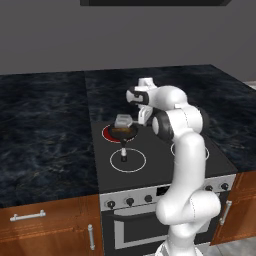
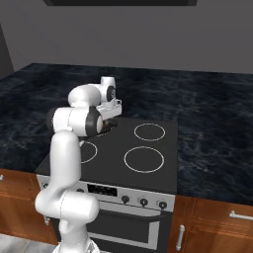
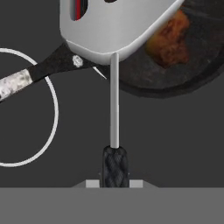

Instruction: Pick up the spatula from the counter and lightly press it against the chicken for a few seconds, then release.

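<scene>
My gripper is shut on the spatula's dark braided handle. Its thin shaft leads up to the wide silver blade. The blade overlaps the near rim of a black pan and covers part of the browned chicken; I cannot tell whether they touch. The pan's handle runs off to the left. In the left base view the spatula blade sits just over the pan on the back left burner, with the gripper beside it. In the right base view the gripper is above the pan.
The pan rests on a red-glowing burner of the black stove. Its handle reaches over the front left burner ring. Dark marble counter flanks the stove on both sides. Knobs and an oven door sit below.
</scene>
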Robot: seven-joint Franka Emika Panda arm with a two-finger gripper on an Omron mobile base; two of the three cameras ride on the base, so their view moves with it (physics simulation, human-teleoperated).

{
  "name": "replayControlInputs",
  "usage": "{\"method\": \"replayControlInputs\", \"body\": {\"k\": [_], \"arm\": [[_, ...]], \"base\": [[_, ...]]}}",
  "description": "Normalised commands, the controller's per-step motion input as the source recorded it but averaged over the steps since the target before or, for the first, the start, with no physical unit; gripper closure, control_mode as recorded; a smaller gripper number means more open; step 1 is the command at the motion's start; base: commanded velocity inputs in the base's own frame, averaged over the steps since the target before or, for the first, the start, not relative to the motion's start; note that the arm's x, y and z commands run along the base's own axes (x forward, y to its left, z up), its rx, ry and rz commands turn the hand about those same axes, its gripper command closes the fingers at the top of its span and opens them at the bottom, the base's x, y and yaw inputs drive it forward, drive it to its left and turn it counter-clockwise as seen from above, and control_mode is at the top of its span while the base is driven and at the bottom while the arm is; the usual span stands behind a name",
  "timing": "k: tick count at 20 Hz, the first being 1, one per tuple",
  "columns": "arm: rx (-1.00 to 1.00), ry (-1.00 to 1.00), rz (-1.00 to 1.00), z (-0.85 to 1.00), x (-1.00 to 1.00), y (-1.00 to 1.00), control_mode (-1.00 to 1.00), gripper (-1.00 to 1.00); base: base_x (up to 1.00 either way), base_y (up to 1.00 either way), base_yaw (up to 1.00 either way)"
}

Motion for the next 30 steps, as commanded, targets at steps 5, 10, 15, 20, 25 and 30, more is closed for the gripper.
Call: {"method": "replayControlInputs", "body": {"k": [5,10,15,20,25,30], "arm": [[0.0,0.0,0.01,-0.12,0.17,-0.01,-1.0,1.0],[0.0,0.0,0.0,-0.17,0.14,-0.04,-1.0,1.0],[0.0,0.0,0.0,-0.13,0.18,-0.02,-1.0,1.0],[0.0,0.0,0.0,-0.16,0.25,0.0,-1.0,1.0],[0.0,0.0,0.0,-0.18,0.25,0.0,-1.0,1.0],[0.0,0.0,0.0,-0.16,0.24,0.0,-1.0,1.0]], "base": [[0.0,0.0,0.0],[0.0,0.0,0.0],[0.0,0.0,0.0],[0.0,0.0,0.0],[0.0,0.0,0.0],[0.0,0.0,0.0]]}}
